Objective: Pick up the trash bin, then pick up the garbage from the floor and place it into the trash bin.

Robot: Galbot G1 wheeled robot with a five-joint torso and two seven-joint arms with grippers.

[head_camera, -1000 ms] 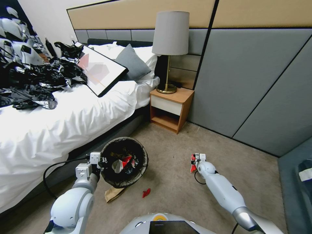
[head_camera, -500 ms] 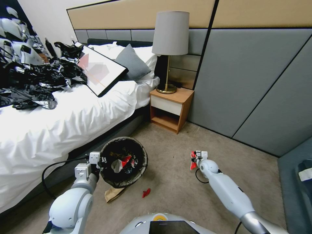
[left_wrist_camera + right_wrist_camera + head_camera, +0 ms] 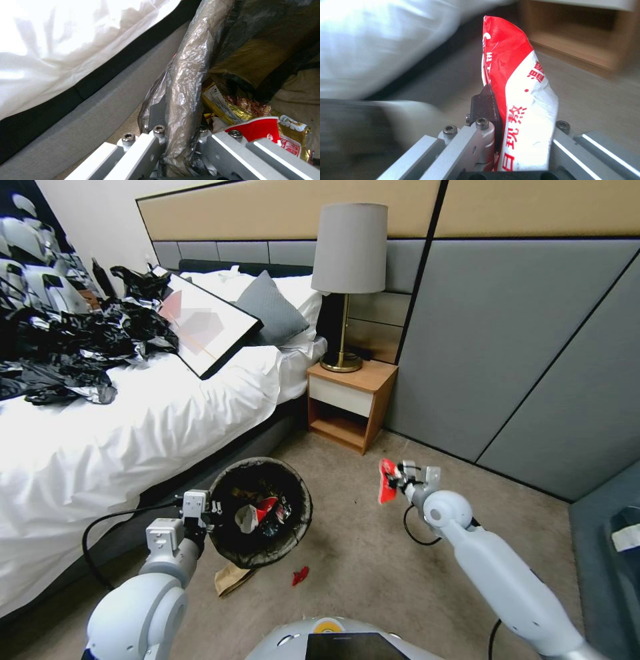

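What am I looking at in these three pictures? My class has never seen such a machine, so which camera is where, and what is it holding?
It is a wheeled robot with two arms. The wide picture comes from its head, looking down at a bedroom carpet. The other two come from cameras on its wrists. The left gripper is clamped on the rim of the trash bin, which is tilted and already holds wrappers. The right gripper pinches a red-and-white packet, lifted above the floor to the right of the bin. A brown paper bag and a red scrap lie on the carpet.

red-and-white packet [image 3: 516, 105], black-lined trash bin [image 3: 297, 527], brown paper bag [image 3: 231, 578]
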